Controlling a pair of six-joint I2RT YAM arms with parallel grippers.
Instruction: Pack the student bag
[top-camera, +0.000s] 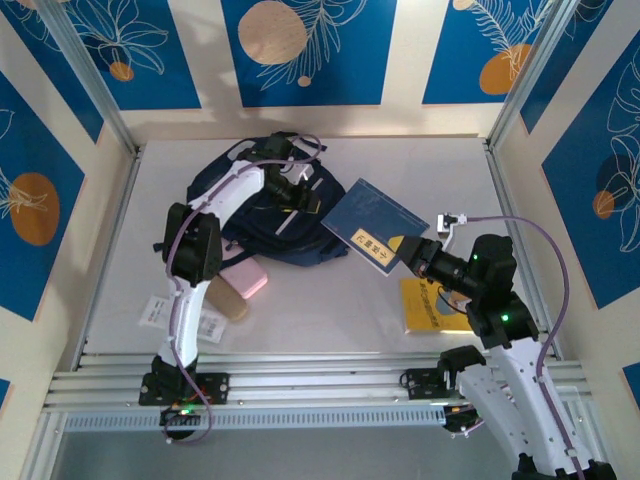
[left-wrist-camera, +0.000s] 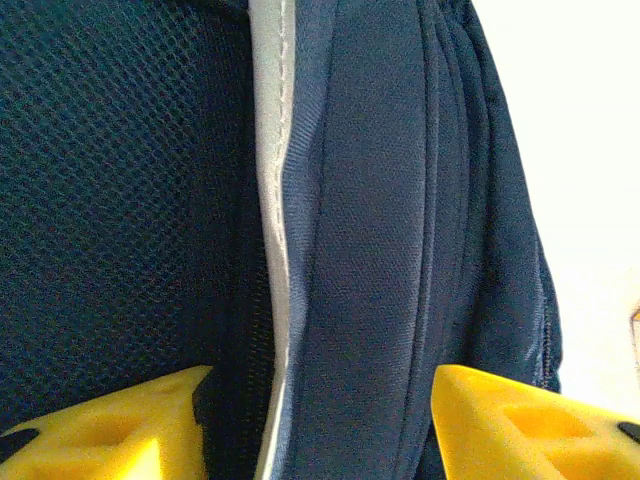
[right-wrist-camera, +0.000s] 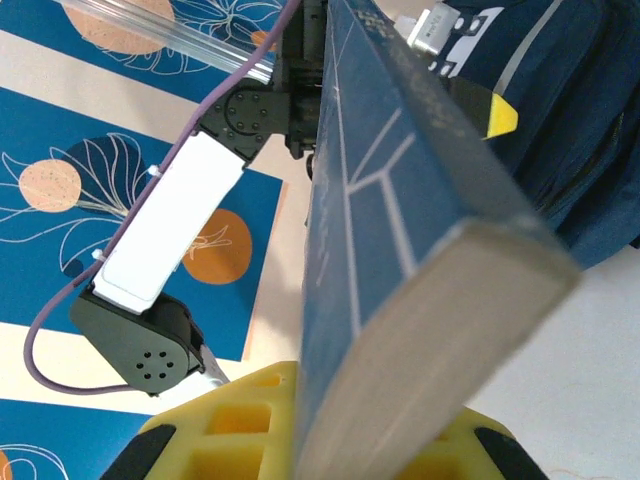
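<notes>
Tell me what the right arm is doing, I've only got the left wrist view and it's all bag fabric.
Observer: The right gripper is shut on a corner of a blue book, holding it tilted above the table.
Operator: Where's that relative to the bag?
Observer: Right beside the student bag, on its right in the top view.
Operator: Anything else waiting?
Observer: A yellow book lies flat on the table, nearer the arm bases than the raised one.
</notes>
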